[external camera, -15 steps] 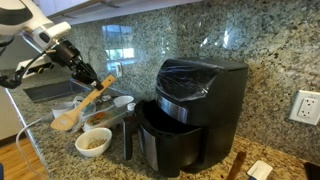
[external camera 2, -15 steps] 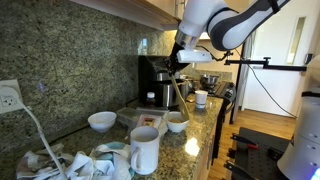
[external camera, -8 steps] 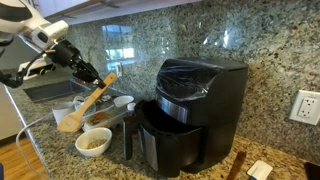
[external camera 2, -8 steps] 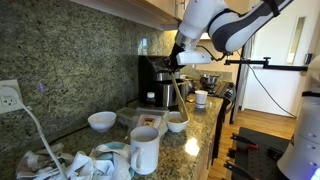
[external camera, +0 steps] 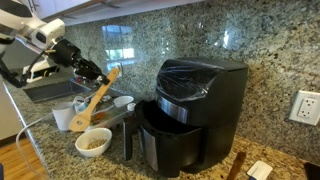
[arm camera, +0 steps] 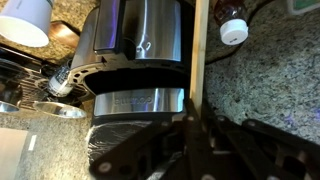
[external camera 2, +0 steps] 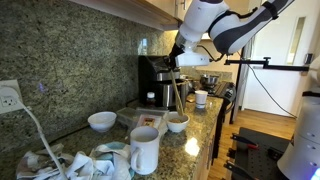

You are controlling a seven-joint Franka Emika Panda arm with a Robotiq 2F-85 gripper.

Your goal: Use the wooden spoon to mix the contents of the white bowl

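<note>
In an exterior view, my tool (external camera: 88,70) is clamped on the wooden spoon (external camera: 95,102), whose head has swung nearer the white bowl (external camera: 94,143) than a second ago. In an exterior view, the wooden spoon (external camera 2: 178,95) hangs just above the white bowl (external camera 2: 177,123). The wrist view shows the wooden spoon (arm camera: 203,60), the air fryer, a white cup and a bottle. I'm still carrying; next I'd lower into the contents (external camera: 94,140).

arm (external camera: 28,32): raised, bent downward at its end | fingers (external camera: 90,71): clamped shut, pointing down at a slant
</note>
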